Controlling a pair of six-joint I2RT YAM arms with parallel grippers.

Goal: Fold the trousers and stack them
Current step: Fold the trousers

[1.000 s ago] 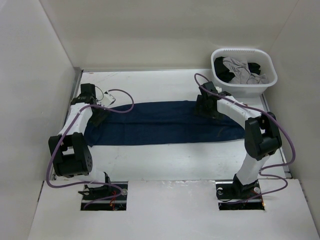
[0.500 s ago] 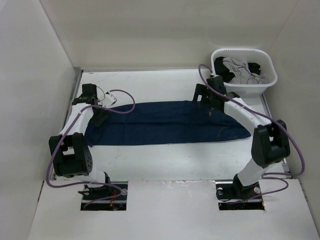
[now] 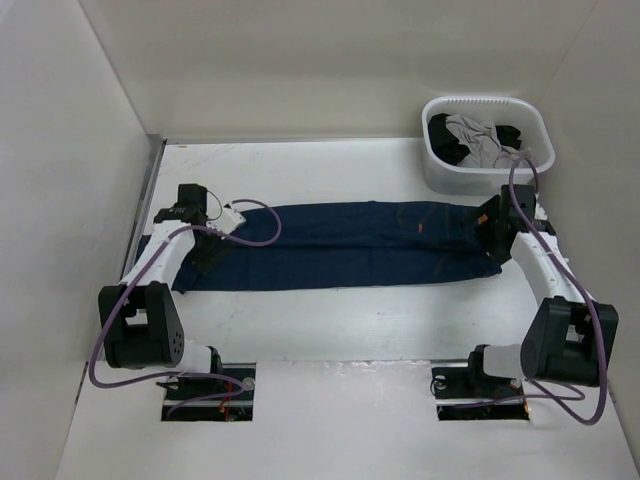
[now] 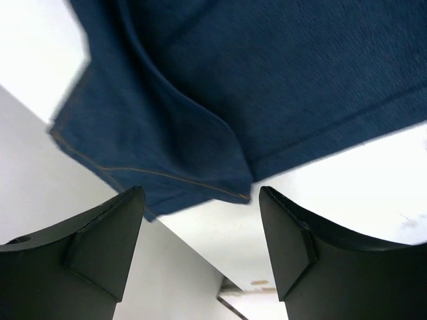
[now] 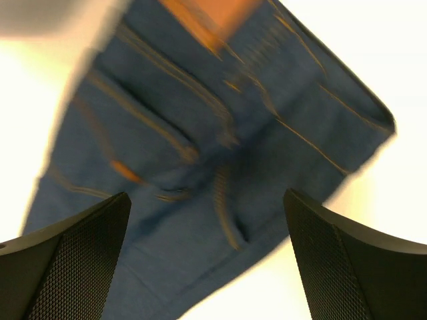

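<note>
White surface [image 3: 330, 320], trousers [image 3: 340, 245] laid out lengthwise
Right gripper [image 5: 205, 197] had swung from mid-trousers to the waist end; left gripper [image 4: 197, 200] shifted slightly; both gaped empty

Both arms stretch forward and low, with the left pincer [image 4: 200, 199] and right pincer [image 5: 205, 197] spread wide.

The white table [image 3: 330, 320] bears flat trousers [image 3: 330, 245] and a basket [image 3: 462, 181].
</note>
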